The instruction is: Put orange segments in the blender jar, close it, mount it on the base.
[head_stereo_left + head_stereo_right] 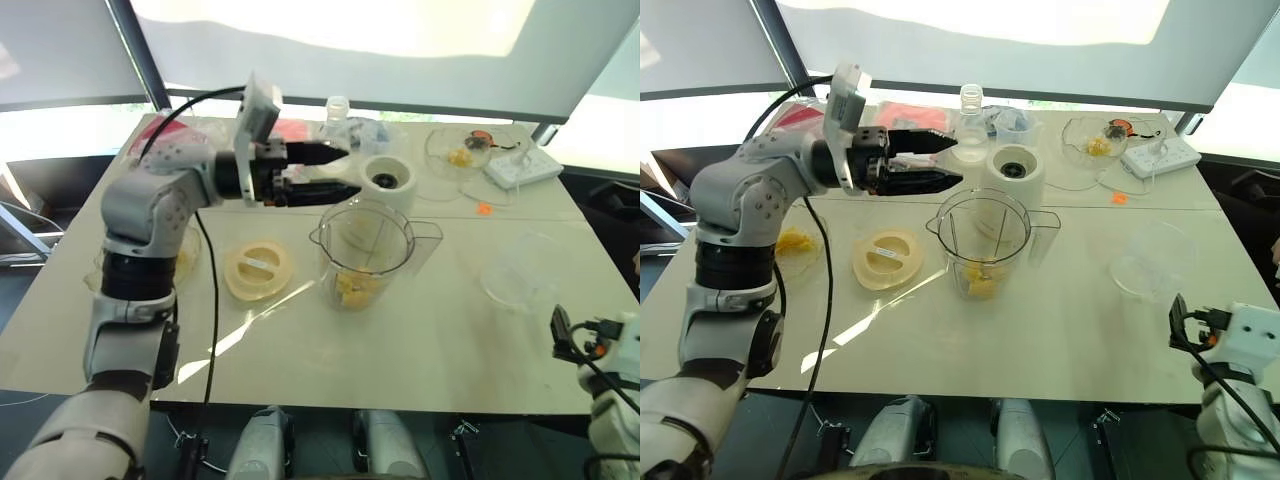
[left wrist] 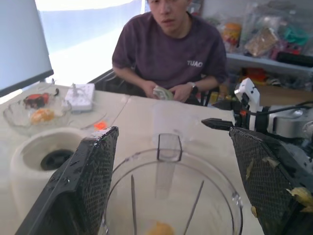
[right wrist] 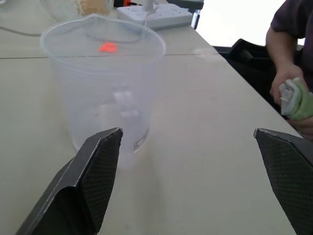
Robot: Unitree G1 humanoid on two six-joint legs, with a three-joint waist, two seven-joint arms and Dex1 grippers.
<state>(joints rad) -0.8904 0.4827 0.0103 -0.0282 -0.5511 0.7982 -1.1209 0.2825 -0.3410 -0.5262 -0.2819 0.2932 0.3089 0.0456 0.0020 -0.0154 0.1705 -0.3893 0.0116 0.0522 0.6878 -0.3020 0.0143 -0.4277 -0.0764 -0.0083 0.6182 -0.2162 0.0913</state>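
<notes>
The clear blender jar (image 1: 366, 250) stands open-topped at mid-table, with a few orange segments (image 1: 356, 288) at its bottom. Just behind it is the cream-white base (image 1: 388, 180), its dark socket bare. My left gripper (image 1: 345, 172) hangs level above the jar's far-left rim, pointing right. It is open and empty, with pulp scraps on one pad (image 2: 274, 181). More orange segments (image 1: 792, 242) lie in a bowl under my left arm. My right gripper (image 3: 188, 134) is open and empty at the table's front right corner, facing a clear cup (image 3: 105, 83).
A pale-yellow round lid (image 1: 258, 270) lies left of the jar. At the back stand a small clear bottle (image 1: 338, 113), a bowl (image 1: 460, 150) with fruit bits and a white power strip (image 1: 522, 167). A tiny orange scrap (image 1: 484, 208) lies nearby. A person (image 2: 168, 49) sits at the table's right side.
</notes>
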